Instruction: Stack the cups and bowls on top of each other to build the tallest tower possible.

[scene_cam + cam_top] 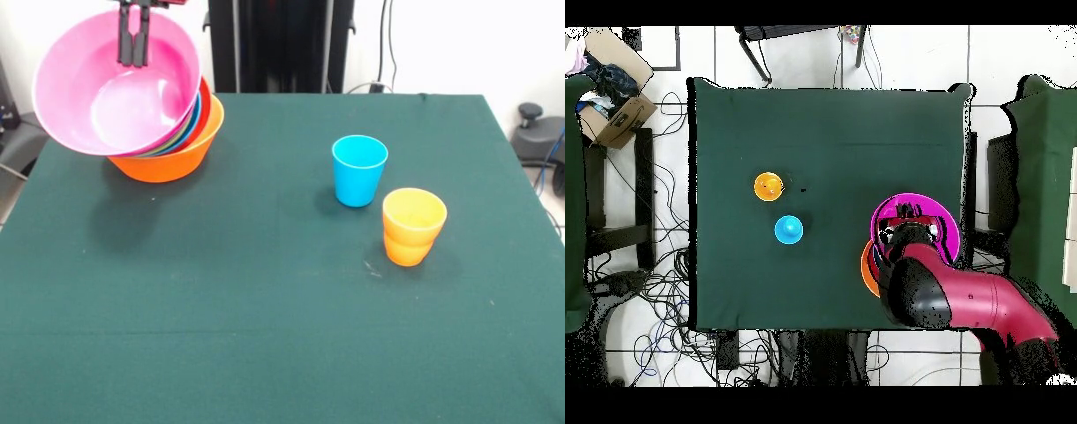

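Note:
A big pink bowl (93,102) hangs tilted, its opening turned toward the front camera, over a nested pile of bowls. The pile's base is a big orange bowl (168,161) at the table's back left. My gripper (134,60) comes down from above with its fingers close together, shut on the pink bowl at its upper rim. Overhead, the pink bowl (942,213) sits offset from the orange bowl (867,268), and my arm (965,300) covers much of both. A blue cup (359,170) (788,230) stands upright mid-table. Nested orange cups (413,226) (768,185) stand beside it.
The dark green tablecloth (221,309) covers the whole table. A cardboard box (615,115) and loose cables (655,300) lie on the floor beyond the table's edge. A black stand (281,44) rises behind the table.

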You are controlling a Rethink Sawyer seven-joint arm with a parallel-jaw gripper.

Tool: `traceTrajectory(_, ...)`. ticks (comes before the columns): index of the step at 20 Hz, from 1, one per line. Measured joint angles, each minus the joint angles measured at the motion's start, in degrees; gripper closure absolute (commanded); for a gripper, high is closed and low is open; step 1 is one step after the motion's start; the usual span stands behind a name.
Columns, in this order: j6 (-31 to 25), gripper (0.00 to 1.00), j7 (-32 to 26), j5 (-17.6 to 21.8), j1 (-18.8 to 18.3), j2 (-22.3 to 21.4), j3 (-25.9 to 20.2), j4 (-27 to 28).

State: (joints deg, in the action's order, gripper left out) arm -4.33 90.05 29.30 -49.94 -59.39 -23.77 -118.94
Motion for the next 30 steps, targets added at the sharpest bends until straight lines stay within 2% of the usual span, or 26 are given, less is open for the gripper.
traceTrajectory(4, 0.0, 1.0, 0.0, 0.1, 0.1, -0.4, 0.0, 0.0)
traceTrajectory(12, 0.0, 1.0, 0.0, 0.1, -0.4, 2.5, 0.0, 0.0)
traceTrajectory(22, 0.0, 1.0, 0.0, 2.1, -5.5, 6.6, -0.7, -0.2)
traceTrajectory(25, 0.0, 1.0, 0.0, 2.2, -7.1, 6.9, -1.0, -0.3)
traceTrajectory(30, -0.2, 1.0, 0.0, 2.1, -7.2, 5.7, -1.1, -0.7)
